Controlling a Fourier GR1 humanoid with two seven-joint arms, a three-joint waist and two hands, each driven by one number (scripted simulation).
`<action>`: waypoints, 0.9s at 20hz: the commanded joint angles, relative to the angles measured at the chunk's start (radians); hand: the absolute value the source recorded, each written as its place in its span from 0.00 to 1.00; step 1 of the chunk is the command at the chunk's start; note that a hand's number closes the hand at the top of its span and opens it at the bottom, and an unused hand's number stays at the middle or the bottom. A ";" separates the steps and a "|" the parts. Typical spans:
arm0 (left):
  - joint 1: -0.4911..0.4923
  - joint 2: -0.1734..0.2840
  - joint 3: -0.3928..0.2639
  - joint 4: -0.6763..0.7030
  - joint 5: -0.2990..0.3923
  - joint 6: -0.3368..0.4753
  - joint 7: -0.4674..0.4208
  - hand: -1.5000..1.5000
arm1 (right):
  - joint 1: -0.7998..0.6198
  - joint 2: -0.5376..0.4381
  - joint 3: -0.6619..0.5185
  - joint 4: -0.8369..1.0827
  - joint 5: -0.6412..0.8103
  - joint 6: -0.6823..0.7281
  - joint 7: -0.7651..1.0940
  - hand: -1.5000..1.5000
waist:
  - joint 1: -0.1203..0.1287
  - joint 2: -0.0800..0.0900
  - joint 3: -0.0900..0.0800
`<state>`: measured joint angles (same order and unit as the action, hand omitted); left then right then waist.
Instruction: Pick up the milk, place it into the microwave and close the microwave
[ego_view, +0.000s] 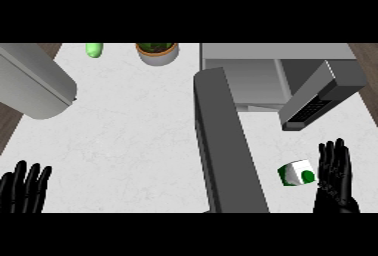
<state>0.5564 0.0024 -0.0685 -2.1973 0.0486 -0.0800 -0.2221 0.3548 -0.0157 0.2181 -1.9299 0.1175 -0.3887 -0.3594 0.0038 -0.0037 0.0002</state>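
Pick-up stage: our right hand (336, 172), fingers straight, stands just right of the milk (297, 173); next, we judge, curl round it.

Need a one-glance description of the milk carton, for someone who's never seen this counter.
Start at the grey microwave at the white marble counter's far right; its long grey door swings open toward the robot. Right of that door, just left of the open black right robot hand, sits the small white-and-green milk carton: the only boxy, two-coloured item there.
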 joint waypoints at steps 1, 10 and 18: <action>0.033 0.018 0.010 -0.042 0.017 -0.025 0.007 0.00 | -0.082 0.015 -0.029 0.187 -0.031 -0.073 -0.073 0.00 | 0.004 0.003 0.000; 0.071 -0.001 -0.023 -0.016 -0.005 -0.031 -0.044 0.00 | -0.081 -0.044 -0.228 0.297 -0.120 0.011 -0.173 0.00 | 0.000 0.002 0.000; 0.107 -0.002 -0.054 -0.057 -0.021 -0.005 -0.039 0.00 | -0.034 -0.069 -0.256 0.368 -0.140 0.081 -0.215 0.00 | 0.000 0.002 0.000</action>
<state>0.6151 0.0031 -0.0914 -2.2032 0.0359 -0.0923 -0.2699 0.2822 -0.0723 -0.0224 -1.5903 -0.0170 -0.3337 -0.5484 0.0026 -0.0026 -0.0005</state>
